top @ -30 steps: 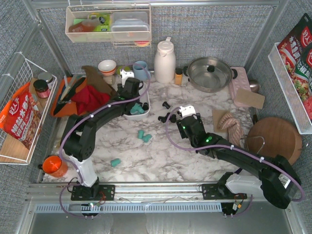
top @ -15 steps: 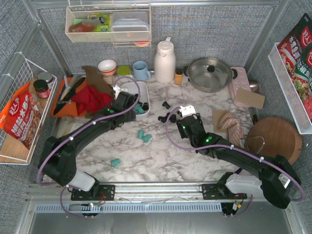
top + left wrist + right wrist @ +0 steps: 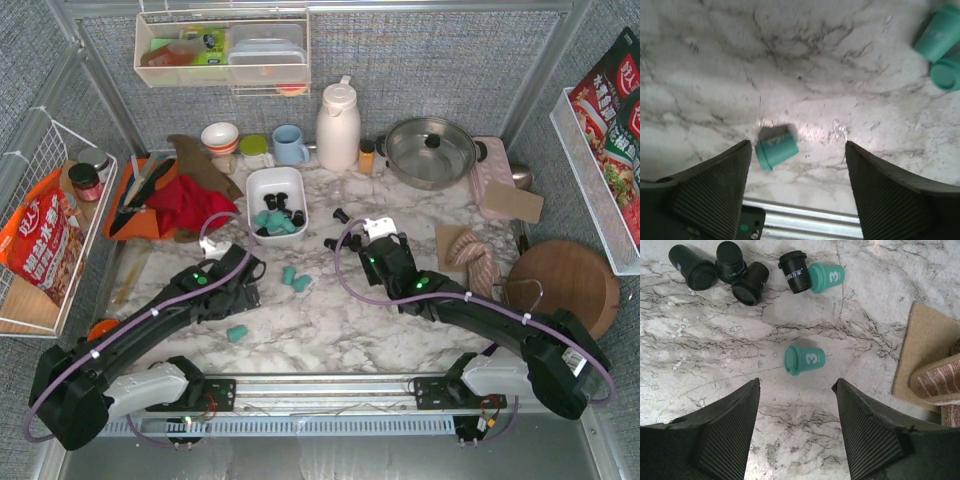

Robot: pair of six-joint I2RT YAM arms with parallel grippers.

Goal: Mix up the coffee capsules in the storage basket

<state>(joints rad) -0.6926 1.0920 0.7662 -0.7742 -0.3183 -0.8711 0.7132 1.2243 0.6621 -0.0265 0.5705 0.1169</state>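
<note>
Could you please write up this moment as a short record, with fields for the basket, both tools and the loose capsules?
basket: white storage basket on the marble table, teal and black capsules inside
left tool: open, empty, over a lying teal capsule
right tool: open, empty, over a teal capsule marked 3; black capsules beyond
loose: teal pair between the arms

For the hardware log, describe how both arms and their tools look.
The left arm and right arm are black, each with a pale grey link near its base and a purple cable along it. The left tool and right tool have dark ribbed fingers.
</note>
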